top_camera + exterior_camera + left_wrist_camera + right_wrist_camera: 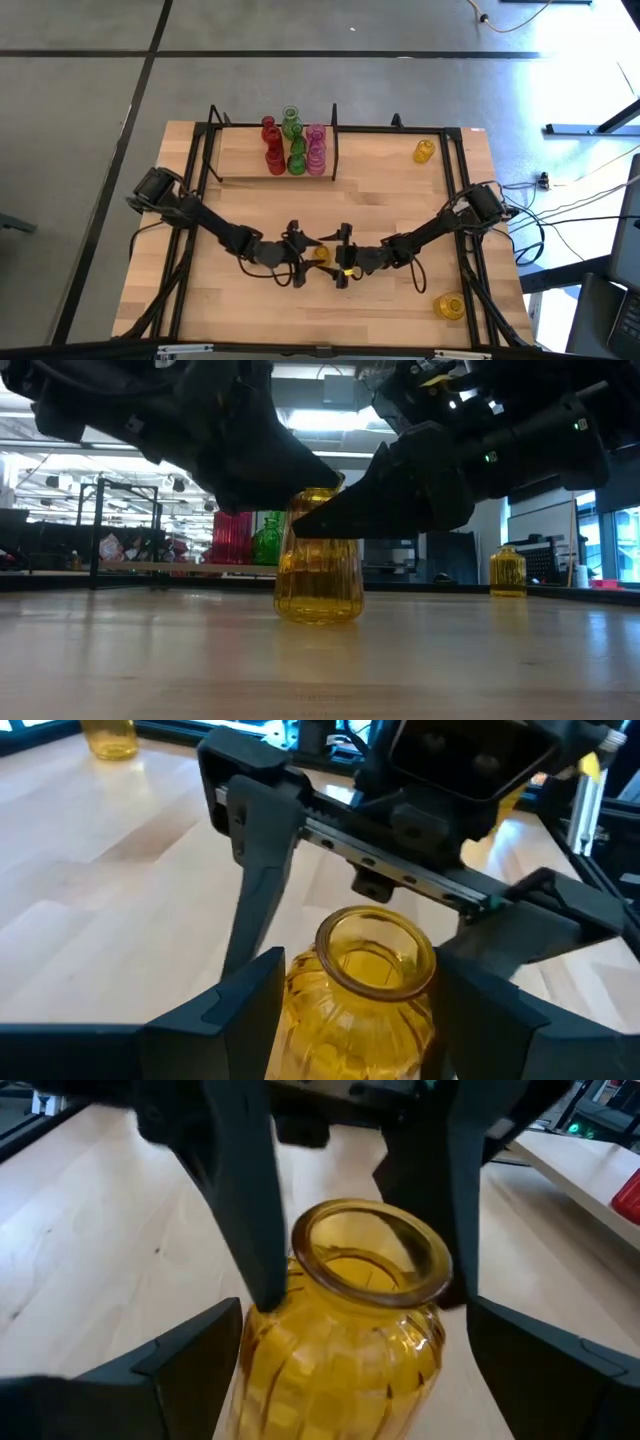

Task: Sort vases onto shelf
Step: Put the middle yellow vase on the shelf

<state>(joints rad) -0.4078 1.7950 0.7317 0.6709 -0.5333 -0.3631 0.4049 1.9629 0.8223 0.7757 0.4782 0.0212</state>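
Note:
A yellow ribbed vase [321,253] [318,575] stands upright on its base in the middle of the table. My left gripper [311,252] [360,970] comes at it from the table's left, open, one finger on each side of the neck and shoulder. My right gripper [336,259] [355,1308] comes from the right, open wide, its fingers well apart around the same vase [345,1330]. Red [272,150], green [294,140] and pink [316,150] vases stand in rows on the shelf [240,155] at the far left. My left gripper's fingers [262,995] lie close along both sides of the yellow vase's shoulder [300,1010], just under the rim, nearly level from the table's left. Whether they touch it cannot be told. The vase rests on the table.
Two more yellow vases stand at the far right [424,150] and near right [449,305]. Black metal rods [466,210] run along both sides of the table, and the shelf's black upright divider [334,150] stands just right of the pink vases. Bare wood lies in front of the grippers.

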